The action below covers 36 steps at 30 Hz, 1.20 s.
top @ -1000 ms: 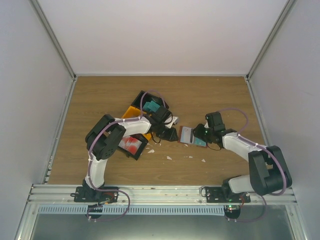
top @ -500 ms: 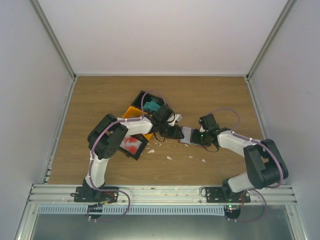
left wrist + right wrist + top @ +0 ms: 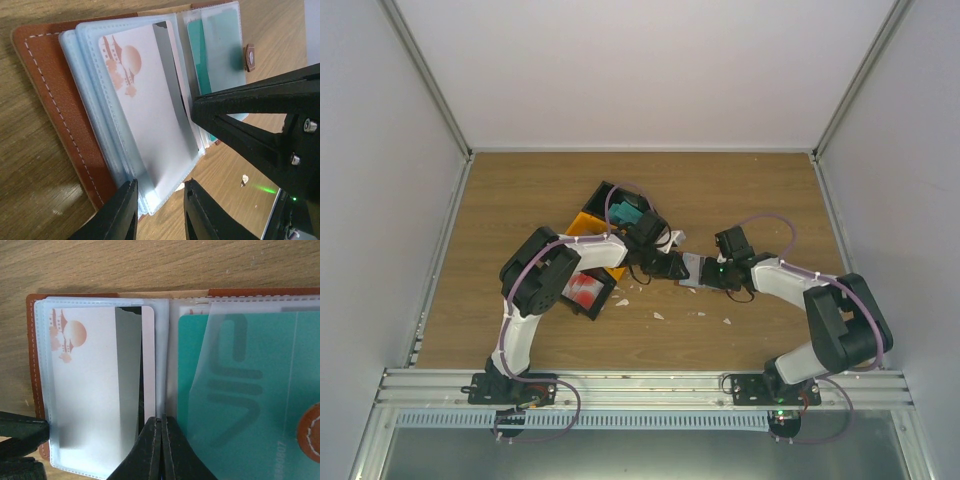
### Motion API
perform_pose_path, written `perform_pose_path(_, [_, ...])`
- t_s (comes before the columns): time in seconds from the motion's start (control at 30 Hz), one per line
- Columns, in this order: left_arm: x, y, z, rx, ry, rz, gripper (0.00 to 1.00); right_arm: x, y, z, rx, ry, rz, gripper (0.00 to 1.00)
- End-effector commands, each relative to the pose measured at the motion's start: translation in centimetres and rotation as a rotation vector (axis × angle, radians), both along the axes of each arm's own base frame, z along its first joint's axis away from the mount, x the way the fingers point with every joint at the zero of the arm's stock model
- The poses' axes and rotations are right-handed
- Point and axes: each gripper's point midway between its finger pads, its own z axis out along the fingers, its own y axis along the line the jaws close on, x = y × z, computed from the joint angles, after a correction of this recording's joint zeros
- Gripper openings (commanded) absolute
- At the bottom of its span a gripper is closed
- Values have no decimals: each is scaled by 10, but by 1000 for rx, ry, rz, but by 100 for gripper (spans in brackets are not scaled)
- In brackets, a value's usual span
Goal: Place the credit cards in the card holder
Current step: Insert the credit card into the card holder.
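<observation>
The card holder (image 3: 692, 270) lies open on the table between both grippers, brown leather (image 3: 50, 100) with clear light-blue sleeves. A white card with an orange picture (image 3: 140, 100) sits in a left sleeve (image 3: 85, 385). A teal card (image 3: 240, 390) sits in a right sleeve (image 3: 220, 55). My left gripper (image 3: 160, 215) is open, its fingers on either side of the sleeves' near edge. My right gripper (image 3: 161, 440) is shut on a thin sleeve leaf at the holder's middle fold. In the top view the left gripper (image 3: 668, 266) and right gripper (image 3: 712, 272) face each other.
A black-and-orange compartment tray (image 3: 588, 222) stands left of the holder, holding a teal card (image 3: 625, 212) and a red-and-white card (image 3: 582, 290). Small white scraps (image 3: 658, 316) lie on the wood near the front. Side walls enclose the table.
My right gripper has come down to the card holder, next to my left gripper. The left gripper shifted slightly right toward it.
</observation>
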Motion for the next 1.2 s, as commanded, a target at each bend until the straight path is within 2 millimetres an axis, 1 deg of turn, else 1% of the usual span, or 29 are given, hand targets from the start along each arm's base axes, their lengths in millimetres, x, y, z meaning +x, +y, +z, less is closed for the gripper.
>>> perform_pose_path(0.0, [4, -11, 7, -26, -35, -20, 30, -14, -10, -17, -70, 67, -14, 0])
perform_pose_path(0.13, [5, -10, 8, -21, -39, -16, 32, -14, -8, -21, -65, 74, -11, 0])
perform_pose_path(0.23, [8, -8, 15, -18, -65, -3, 32, -15, -8, -23, -65, 78, -9, 0])
perform_pose_path(0.27, [9, -8, 20, -24, -78, 0, 33, -15, -9, -24, -65, 79, -11, 1])
perform_pose_path(0.37, [9, -9, 23, -33, -85, -5, 35, -15, -8, -25, -63, 80, -9, 0])
perform_pose_path(0.57, [6, -10, 13, -27, -50, -15, 36, -16, -7, -25, -56, 79, -8, 0])
perform_pose_path(0.6, [6, -11, 13, -30, -50, -16, 35, -16, -7, -25, -54, 78, -7, 1])
perform_pose_path(0.77, [6, -12, 18, -43, -60, -22, 22, -16, -6, -25, -48, 75, -8, 1])
perform_pose_path(0.83, [5, -13, 17, -48, -54, -31, 21, -16, -6, -25, -47, 74, -8, 0])
perform_pose_path(0.97, [1, -16, 14, -55, -34, -46, 22, -15, -5, -23, -36, 69, -7, 1])
perform_pose_path(1.1, [-3, -21, 20, -87, -33, -75, 22, -15, -4, -23, -30, 67, -7, 1])
perform_pose_path(1.17, [-8, -25, 21, -111, -19, -99, 22, -15, -4, -23, -28, 64, -9, 1])
